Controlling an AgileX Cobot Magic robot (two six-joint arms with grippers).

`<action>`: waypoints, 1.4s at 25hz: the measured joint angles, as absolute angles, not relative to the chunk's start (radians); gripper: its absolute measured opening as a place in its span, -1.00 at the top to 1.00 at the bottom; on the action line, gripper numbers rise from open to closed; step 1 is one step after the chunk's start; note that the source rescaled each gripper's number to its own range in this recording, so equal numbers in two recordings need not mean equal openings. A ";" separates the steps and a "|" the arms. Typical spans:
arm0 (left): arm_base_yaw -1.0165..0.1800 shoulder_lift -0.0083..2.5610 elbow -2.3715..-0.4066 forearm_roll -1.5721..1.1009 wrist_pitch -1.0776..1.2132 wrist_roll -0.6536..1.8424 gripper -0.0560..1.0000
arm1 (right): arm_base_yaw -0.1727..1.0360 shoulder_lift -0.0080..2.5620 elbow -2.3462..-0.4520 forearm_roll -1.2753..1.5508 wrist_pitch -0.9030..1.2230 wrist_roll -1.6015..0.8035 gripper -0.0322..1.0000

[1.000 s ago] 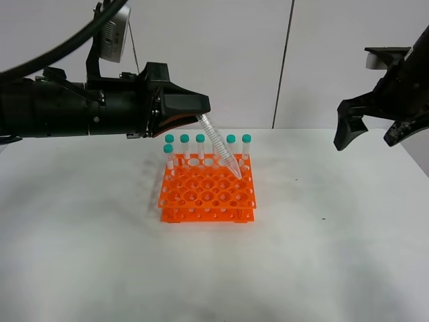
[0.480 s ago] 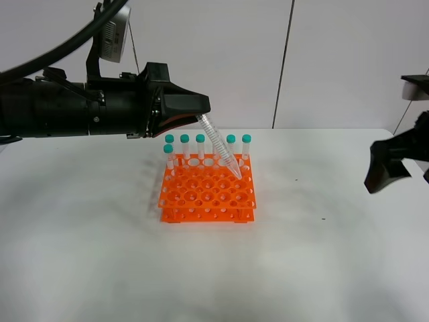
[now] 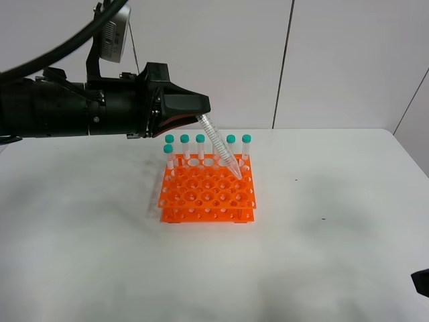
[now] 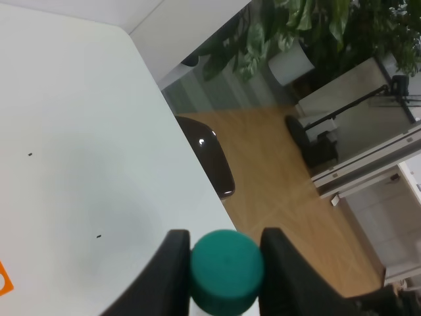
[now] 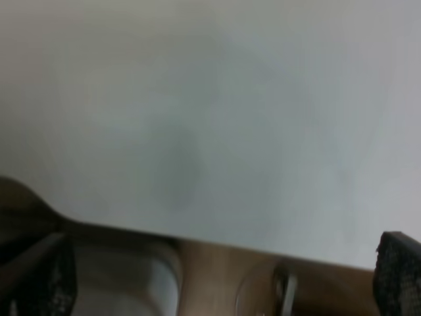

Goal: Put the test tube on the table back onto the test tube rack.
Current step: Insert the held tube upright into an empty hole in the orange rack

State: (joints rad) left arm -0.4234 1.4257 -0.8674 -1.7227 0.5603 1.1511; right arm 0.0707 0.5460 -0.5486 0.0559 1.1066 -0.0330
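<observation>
Fingers [image 4: 172,270] of the left gripper [image 3: 199,114] pinched the teal cap [image 4: 227,266] of the test tube [image 3: 220,147] from both sides, so that hand was clamped on it. The tube hung tilted above the test tube rack [image 3: 201,198], cap toward 11 o'clock and pointed tip toward 5 o'clock. The tip met a hole near the rack's 2 o'clock corner; whether it had entered was unclear. Other capped tubes [image 3: 184,149] stood along the rack's 12 o'clock edge. The rack rested on the table [image 3: 100,255]. The right gripper [image 5: 227,276], blurred, had its fingertips [image 5: 395,273] spread wide, holding nothing.
</observation>
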 joint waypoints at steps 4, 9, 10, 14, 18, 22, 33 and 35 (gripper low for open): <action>-0.423 1.426 -0.867 -1.723 0.561 1.151 0.89 | 0.071 0.304 -0.494 0.060 1.043 -0.033 -1.00; -0.423 1.426 -0.867 -1.723 0.569 1.151 0.89 | 0.071 0.111 -0.491 0.060 1.032 -0.033 -1.00; -0.423 1.426 -0.867 -1.723 0.570 1.151 0.89 | 0.071 0.080 -0.491 0.060 1.032 -0.033 -1.00; -0.423 1.426 -0.867 -1.722 0.579 1.151 0.89 | 0.071 -0.001 -0.491 0.054 1.032 -0.033 -1.00; -0.423 1.426 -0.867 -1.721 0.582 1.151 0.89 | 0.071 -0.003 -0.491 0.048 1.032 -0.032 -1.00; -0.423 1.426 -0.867 -1.721 0.582 1.151 0.89 | 0.071 -0.003 -0.491 0.049 1.032 -0.032 -1.00; -0.423 1.404 -0.867 -1.717 0.577 1.151 0.89 | 0.071 -0.003 -0.491 0.051 1.032 -0.032 -1.00; -0.423 1.374 -0.867 -1.704 0.546 1.154 0.89 | 0.071 -0.003 -0.491 0.051 1.032 -0.032 -1.00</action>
